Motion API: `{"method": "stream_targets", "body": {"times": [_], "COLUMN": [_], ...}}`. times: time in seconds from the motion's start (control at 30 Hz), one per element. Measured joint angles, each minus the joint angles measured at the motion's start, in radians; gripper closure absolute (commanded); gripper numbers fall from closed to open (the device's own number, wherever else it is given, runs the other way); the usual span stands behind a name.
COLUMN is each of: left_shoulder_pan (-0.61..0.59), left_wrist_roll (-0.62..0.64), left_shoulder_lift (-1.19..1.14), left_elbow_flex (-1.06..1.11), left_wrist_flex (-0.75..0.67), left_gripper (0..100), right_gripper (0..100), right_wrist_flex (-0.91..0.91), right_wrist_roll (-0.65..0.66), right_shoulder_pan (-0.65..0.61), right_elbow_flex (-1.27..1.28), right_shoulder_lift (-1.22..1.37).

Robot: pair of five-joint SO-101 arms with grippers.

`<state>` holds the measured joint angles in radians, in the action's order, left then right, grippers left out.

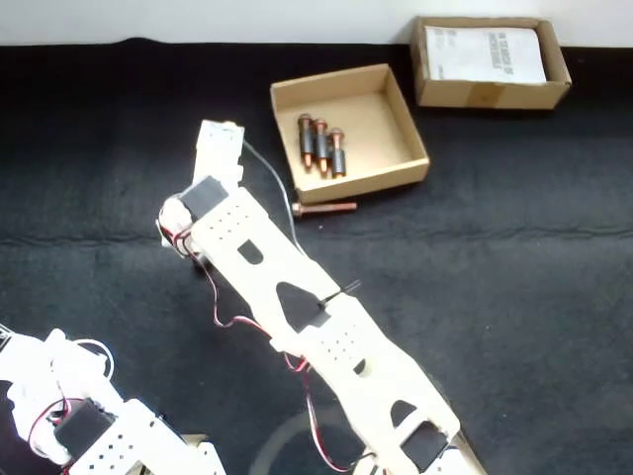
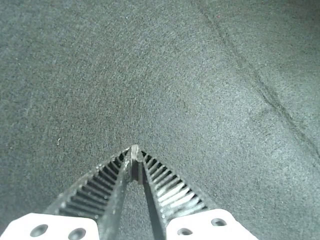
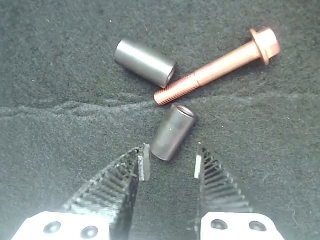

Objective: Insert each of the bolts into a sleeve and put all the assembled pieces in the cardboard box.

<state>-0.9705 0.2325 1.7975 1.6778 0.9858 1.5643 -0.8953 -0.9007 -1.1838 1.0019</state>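
Task looks well along: 3 assembled pieces (image 1: 321,146), each a bolt w/ a sleeve on its shank, lie side by side inside the cardboard box (image 1: 366,182). Left over are 2 loose bolts (image 3: 220,62), copper-coloured, lying flat on the dark surface (image 1: 514,297), 1 just outside the box's front wall; the high view shows it at (image 1: 326,208). 2 bare sleeves are near the other bolt's threaded end. The far sleeve (image 3: 145,62) lies just beside the thread tip, and the near sleeve (image 3: 173,131) lies just below that tip, angled, w/ its open end facing the bolt. Neither is on the bolt yet. The right gripper (image 3: 171,162) is open, w/ its jaws either side of the near sleeve's lower end: 1 tip is right beside it, the other apart, and nothing is gripped. The right arm (image 1: 297,287) stretches across the surface toward the box corner and covers the sleeves from above. The left gripper (image 2: 134,152) is closed, tips together w/ nothing between them, over bare surface. The left arm (image 1: 69,406) sits at the near-left edge, well apart from the parts. A second box (image 1: 490,96) w/ paper in it stands farther back. My read is approx 3 done, w/ at least 2 bolts left to sleeve and box. The 2nd sleeve has a matching bolt that I can see.
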Motion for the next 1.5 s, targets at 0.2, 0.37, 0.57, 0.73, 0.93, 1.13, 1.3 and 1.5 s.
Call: {"method": "stream_targets", "body": {"times": [0.2,0.37,0.57,0.73,0.93,1.13,1.3,1.5], "left_shoulder_pan": [0.000,0.000,0.000,0.000,0.000,0.000,0.000,0.000], "left_wrist_roll": [0.000,0.000,0.000,0.000,0.000,0.000,0.000,0.000], "left_shoulder_lift": [0.000,0.000,0.000,0.000,0.000,0.000,0.000,0.000], "left_elbow_flex": [0.000,0.000,0.000,0.000,0.000,0.000,0.000,0.000], "left_wrist_flex": [0.000,0.000,0.000,0.000,0.000,0.000,0.000,0.000], "left_gripper": [99,99,99,99,99,99,99,99], "right_gripper": [85.4,85.4,95.4,99.2,99.2,99.2,99.2,99.2], "right_wrist_flex": [-0.054,-0.109,-0.149,-0.150,-0.157,-0.068,0.051,0.173], "right_wrist_roll": [0.000,0.000,0.000,0.000,0.000,0.000,0.068,0.226], "right_shoulder_pan": [0.000,0.000,0.000,0.009,0.026,0.057,0.078,0.095], "right_elbow_flex": [-0.006,-0.006,-0.012,-0.014,-0.014,-0.157,-0.410,-0.456], "right_shoulder_lift": [0.066,0.123,0.146,0.153,0.155,0.161,0.160,0.146]}}
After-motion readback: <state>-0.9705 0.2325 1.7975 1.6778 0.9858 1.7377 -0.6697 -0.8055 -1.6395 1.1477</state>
